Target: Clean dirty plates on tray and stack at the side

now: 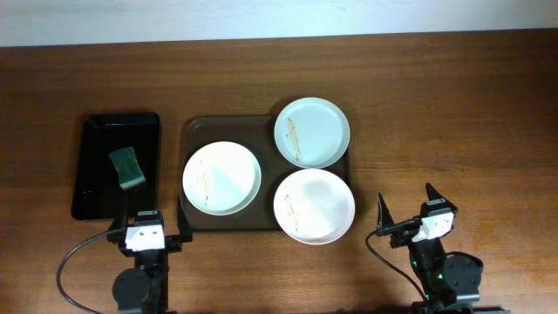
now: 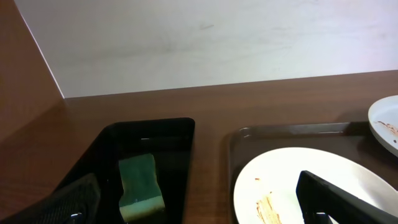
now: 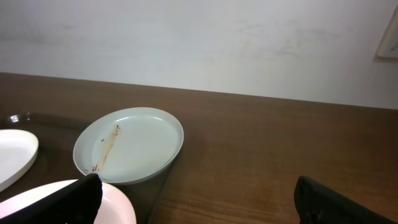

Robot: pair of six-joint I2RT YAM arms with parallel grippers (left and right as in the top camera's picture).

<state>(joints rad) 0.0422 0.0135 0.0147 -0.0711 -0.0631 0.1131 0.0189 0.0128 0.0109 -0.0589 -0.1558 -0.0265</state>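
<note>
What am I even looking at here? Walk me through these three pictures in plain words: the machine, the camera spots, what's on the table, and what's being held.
This is a robot with two arms at a wooden table. The overhead picture looks straight down; the other two come from small cameras on each wrist, so the dark shapes at their bottom edges are that arm's own fingers.

In the overhead view, the left tool and the right tool sit at the near edge, both open and holding nothing.

On the table lies a dark brown tray carrying three plates with brownish smears: a white plate on the left, a pale blue-green plate at the back, and another white plate in front, overhanging the tray's edge. Left of it is a smaller black tray with a green sponge inside.
</note>
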